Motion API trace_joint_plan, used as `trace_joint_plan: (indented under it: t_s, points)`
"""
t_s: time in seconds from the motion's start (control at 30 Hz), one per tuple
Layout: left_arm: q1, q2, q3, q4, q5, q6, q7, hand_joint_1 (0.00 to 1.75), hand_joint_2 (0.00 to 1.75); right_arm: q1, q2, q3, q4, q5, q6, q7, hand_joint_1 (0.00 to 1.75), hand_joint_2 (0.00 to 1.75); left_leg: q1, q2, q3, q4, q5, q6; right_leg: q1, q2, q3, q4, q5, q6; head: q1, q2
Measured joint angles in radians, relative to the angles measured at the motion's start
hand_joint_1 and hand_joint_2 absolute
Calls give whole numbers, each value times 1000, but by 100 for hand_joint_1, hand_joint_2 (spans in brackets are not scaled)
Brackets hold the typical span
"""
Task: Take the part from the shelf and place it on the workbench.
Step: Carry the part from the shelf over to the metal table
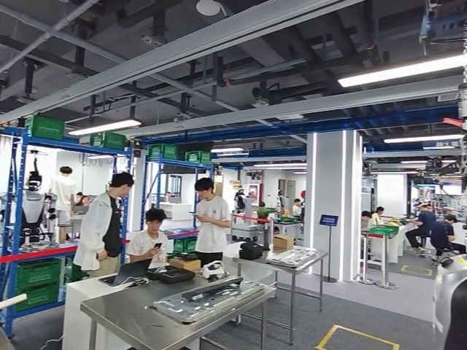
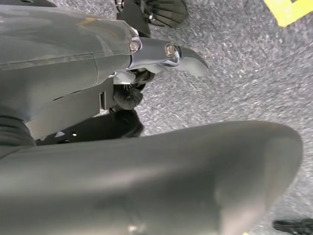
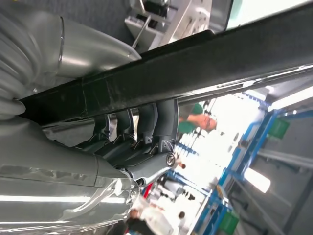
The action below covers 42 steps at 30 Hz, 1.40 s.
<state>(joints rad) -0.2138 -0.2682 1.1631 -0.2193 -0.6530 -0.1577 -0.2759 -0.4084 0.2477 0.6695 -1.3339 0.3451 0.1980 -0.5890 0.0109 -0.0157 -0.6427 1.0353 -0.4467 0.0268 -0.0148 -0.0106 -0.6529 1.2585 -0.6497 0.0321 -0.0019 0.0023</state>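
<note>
right hand (image 3: pixel 136 132) grips the long dark part (image 3: pixel 191 73) (left hand's (image 2: pixel 122 78) fingers unclear).

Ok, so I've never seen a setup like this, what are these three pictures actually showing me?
It's a two-legged humanoid robot in a factory hall. The wide picture is from its head: a steel workbench ahead carries a long silvery part, with people behind it. The other two come from cameras at its wrists, so they look tilted. In one, the right robot hand wraps its fingers round a long dark part. In the other, the left robot hand hangs over grey floor, apparently holding nothing.
</note>
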Motion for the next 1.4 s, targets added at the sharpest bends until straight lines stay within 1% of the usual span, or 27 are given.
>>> trace_joint_plan:
  t_s: [0.03,0.07,0.13,0.2,0.23,0.3,0.33,0.4,0.47,0.53,0.57,0.6,0.67,0.7,0.77,0.83,0.87,0.93,1.0,1.03,1.07,1.1,1.13,1.2,1.27,1.33,1.4]
  points:
    - [0,0,0,0,0,0,0,0,175,1,-2,0,1,0,0,0,175,175,-4,-14,0,0,0,2,3,5,-22,36,-3,-5,0,0]
    - [1,0,0,0,0,0,0,0,175,2,-3,0,1,1,0,0,175,175,-8,-28,1,0,0,4,7,8,-26,30,17,-11,0,0]
    - [1,0,0,0,-1,1,0,0,175,2,-3,0,1,1,0,0,175,175,-14,-57,5,0,0,5,17,35,13,-85,98,-33,0,0]
    - [-2,-3,0,1,-2,1,0,0,175,1,-4,0,1,1,0,0,175,175,-14,-80,4,1,1,4,23,88,54,-194,158,-56,1,0]
    - [-3,-5,0,1,-4,1,1,0,175,1,-4,-1,0,2,0,0,175,175,-8,-89,2,0,3,2,26,106,62,-219,169,-62,2,1]
    - [-1,-6,0,1,-6,1,2,0,175,1,-4,-1,-1,3,-1,0,175,175,-1,-111,-3,-3,7,-6,29,96,71,-236,172,-62,2,1]
    - [0,-6,0,1,-8,1,2,0,175,0,-1,-1,-2,3,-1,0,175,175,-2,-107,-5,-3,6,-10,27,82,78,-249,172,-61,3,1]
    - [0,-5,0,1,-8,2,1,0,175,-2,3,-1,-5,4,-2,-1,175,175,-7,-66,-22,32,-20,-20,21,52,93,-276,174,-59,4,1]
    - [-5,-4,0,1,-9,3,0,0,175,-2,4,-2,-5,6,-3,-2,175,175,-1,-14,-74,142,-77,-34,18,23,99,-282,173,-57,4,0]
    - [-6,-3,0,1,-9,3,0,0,175,0,1,-2,-4,8,-3,-2,175,175,11,3,-123,243,-108,-48,17,-7,102,-281,169,-54,4,0]
    - [-4,-3,0,1,-10,3,0,0,175,1,1,-2,-3,9,-3,-2,175,175,16,7,-125,247,-99,-54,15,-20,104,-280,166,-50,4,0]
    - [-4,-3,0,1,-10,4,0,0,175,2,1,-2,-3,9,-3,-2,175,175,21,13,-106,211,-73,-60,13,-32,106,-279,163,-45,4,0]
    - [-5,-2,0,1,-12,4,0,0,175,1,0,-2,-4,9,-3,-2,175,175,22,50,-39,82,-15,-70,11,-53,110,-270,151,-30,4,0]
    - [-7,-2,0,1,-12,4,0,0,175,1,0,-2,-4,10,-3,-2,175,175,19,67,-14,34,0,-66,12,-61,111,-265,145,-22,4,0]
    - [-9,-2,0,1,-15,5,0,0,175,0,0,-3,-5,10,-3,-2,175,175,11,80,-3,6,-2,-48,16,-75,112,-259,139,-11,3,0]
    - [-6,-2,0,1,-17,7,0,0,175,0,0,-2,-6,11,-3,-2,175,175,9,59,-5,6,-1,-29,11,-85,118,-258,132,-4,3,0]
    - [-6,-1,0,1,-17,8,0,0,175,-1,0,-2,-7,11,-3,-3,175,175,8,49,-4,5,0,-22,7,-75,117,-249,121,-1,3,0]
    - [-9,0,0,1,-17,8,-1,0,175,-2,-1,-3,-10,11,-3,-4,175,175,7,28,-3,3,1,-10,3,-34,86,-170,69,2,3,0]
    - [-11,0,0,1,-18,8,-1,0,175,-1,-4,-3,-11,11,-3,-4,175,175,2,6,-3,3,2,-2,4,-3,19,-30,8,-2,3,0]
    - [-10,1,0,1,-18,8,-1,0,175,0,-6,-4,-11,11,-3,-4,175,175,-1,-6,-3,3,3,0,6,3,-10,23,-5,-5,3,0]
    - [-9,1,0,1,-18,9,-1,0,175,1,-7,-4,-11,11,-3,-4,175,175,-5,-19,-3,4,3,2,8,6,-24,42,2,-10,3,0]
    - [-8,1,0,1,-18,9,-1,0,175,1,-8,-4,-11,11,-3,-4,175,175,-8,-32,-2,4,4,3,11,11,-19,18,28,-16,3,0]
    - [-8,2,0,1,-18,9,-1,0,175,1,-8,-4,-12,12,-3,-4,175,175,-11,-46,-1,4,4,4,15,20,5,-43,69,-25,3,0]
    - [-9,1,0,1,-18,9,-1,0,175,1,-8,-4,-13,12,-3,-5,175,175,-13,-70,2,3,5,4,21,61,60,-174,136,-43,3,0]
    - [-10,0,0,1,-18,8,-1,0,175,0,-9,-5,-14,12,-3,-6,175,175,-8,-88,-1,2,9,-1,24,85,84,-230,153,-52,4,0]
    - [-7,0,0,1,-18,8,-1,0,175,-1,-6,-5,-15,12,-3,-6,175,175,-4,-102,-5,-2,14,-10,22,70,92,-248,156,-51,4,0]
    - [-4,0,0,1,-18,9,-1,0,175,-2,-2,-5,-17,12,-3,-6,175,175,-8,-77,-15,16,-3,-18,17,47,102,-271,164,-52,4,0]
